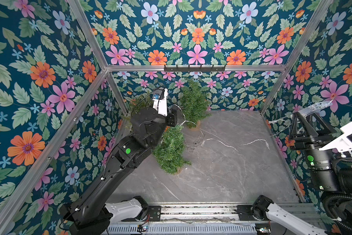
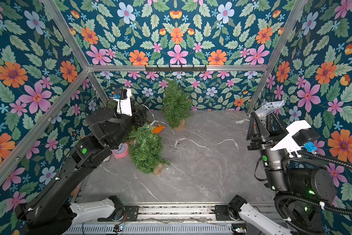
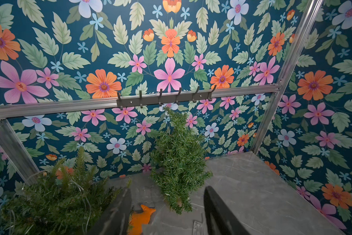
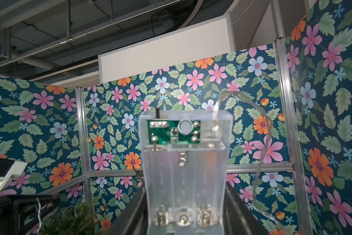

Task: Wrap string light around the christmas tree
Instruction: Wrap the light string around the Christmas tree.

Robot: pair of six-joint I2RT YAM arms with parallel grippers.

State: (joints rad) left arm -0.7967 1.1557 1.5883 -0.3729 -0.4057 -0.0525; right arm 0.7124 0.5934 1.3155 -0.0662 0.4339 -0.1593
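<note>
One stretch of the thin silver-wire string light (image 2: 178, 141) is seen tangled on the grey marble tabletop (image 2: 201, 173), beside a small green artificial christmas tree (image 2: 145, 150). Its clear plastic battery box (image 4: 183, 154) is clamped by the right gripper (image 4: 186, 187). The left gripper (image 3: 168, 195) is spread wide, and nothing is held in it.

Open grey desk (image 1: 232, 173) spans the front and right of the cell, leaving wide room to pass. The back left is crowded: the left arm (image 1: 110, 173) beside a near tree (image 1: 171, 150), a far tree (image 1: 193, 103) at the back wall, string light (image 1: 198, 140) tangled on the desk near both, an orange fish (image 2: 158, 128) and pink clock (image 2: 120, 150) tucked close by.
</note>
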